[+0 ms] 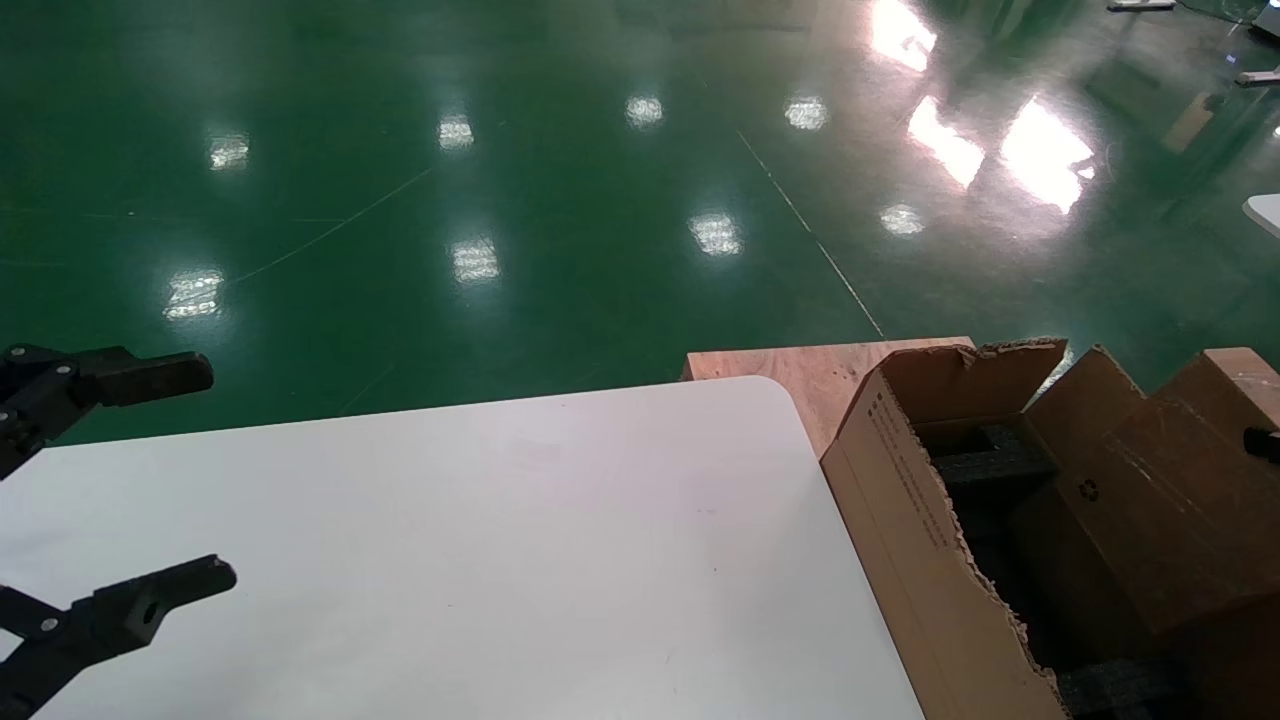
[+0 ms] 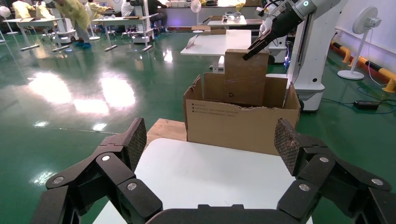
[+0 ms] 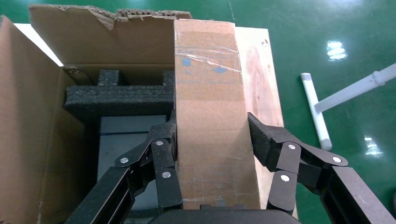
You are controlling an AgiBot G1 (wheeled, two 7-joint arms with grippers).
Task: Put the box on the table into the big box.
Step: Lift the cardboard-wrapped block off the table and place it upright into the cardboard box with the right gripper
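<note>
The box (image 3: 210, 93), reddish-brown with a clear tape band, stands on end with its lower part inside the big box (image 1: 900, 520). My right gripper (image 3: 211, 126) is shut on the box, one pad against each side face. In the left wrist view that right gripper (image 2: 257, 45) grips the box (image 2: 246, 77) at its top, above the torn carton walls (image 2: 233, 123). Black foam (image 3: 116, 95) lines the carton beneath and beside it. My left gripper (image 1: 215, 475) hangs open over the left end of the white table (image 1: 450, 550) with nothing between its fingers.
A pale plywood board (image 1: 800, 370) lies under the carton, past the table's rounded corner. A raised carton flap (image 1: 985, 375) stands at the far side. A white table leg (image 3: 317, 107) rests on the green floor beyond the board.
</note>
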